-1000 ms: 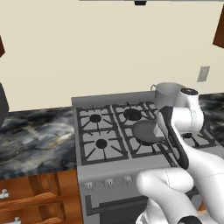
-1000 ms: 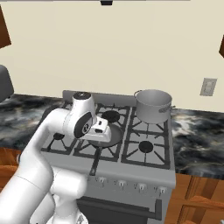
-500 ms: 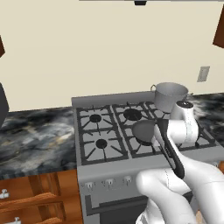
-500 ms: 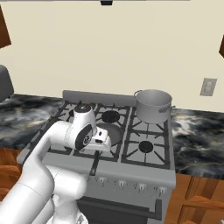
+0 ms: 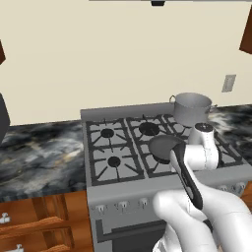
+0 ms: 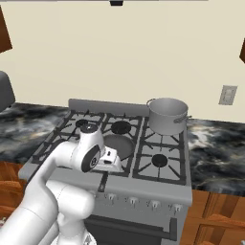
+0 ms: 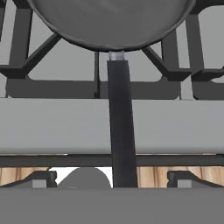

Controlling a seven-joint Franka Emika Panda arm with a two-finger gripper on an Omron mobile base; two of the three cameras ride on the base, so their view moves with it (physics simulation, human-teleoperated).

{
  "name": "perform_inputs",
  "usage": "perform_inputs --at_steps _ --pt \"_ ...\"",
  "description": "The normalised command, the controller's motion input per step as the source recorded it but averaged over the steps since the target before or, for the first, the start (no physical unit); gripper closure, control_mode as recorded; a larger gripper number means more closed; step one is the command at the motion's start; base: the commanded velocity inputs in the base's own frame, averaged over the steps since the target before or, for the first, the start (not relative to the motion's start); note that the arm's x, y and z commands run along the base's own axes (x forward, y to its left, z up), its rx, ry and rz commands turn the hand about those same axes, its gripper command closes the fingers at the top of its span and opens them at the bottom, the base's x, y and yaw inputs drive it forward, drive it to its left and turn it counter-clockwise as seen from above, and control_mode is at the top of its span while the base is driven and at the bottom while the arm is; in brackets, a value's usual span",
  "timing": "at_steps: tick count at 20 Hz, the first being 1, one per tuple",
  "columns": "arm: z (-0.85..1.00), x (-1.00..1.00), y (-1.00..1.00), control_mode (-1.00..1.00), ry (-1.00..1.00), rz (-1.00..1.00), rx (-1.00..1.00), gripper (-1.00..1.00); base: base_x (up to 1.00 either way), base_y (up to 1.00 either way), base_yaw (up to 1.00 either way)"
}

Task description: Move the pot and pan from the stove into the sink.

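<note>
Lower now than a moment ago, the arm has dropped its wrist toward the stove's [image 6: 158,184] front edge, uncovering the pot [image 5: 192,109], which stands untouched on the back right burner. From the hand view, the gripper [image 7: 111,179] hangs over the pan's handle [image 7: 121,131], its fingertips [image 7: 37,178] spread wide on either side and gripping nothing. The pan [image 6: 117,145] sits on the front middle burner as before, handle reaching out past the stove's front edge.
</note>
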Motion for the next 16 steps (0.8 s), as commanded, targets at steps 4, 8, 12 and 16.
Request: perform_inputs --at_steps 4,8,12,16 --pt "-0.13 0.00 0.00 -1.00 0.00 0.00 0.00 -1.00 0.00 0.00 0.00" --pt "-0.30 0.00 -0.20 -1.00 -0.04 0.01 0.00 -1.00 0.00 0.00 0.00" --pt "-0.10 0.00 -0.12 -1.00 -0.02 0.00 0.00 -1.00 0.00 0.00 0.00" --pt "0.00 0.00 0.00 -1.00 0.00 0.00 0.00 -1.00 0.00 0.00 0.00"
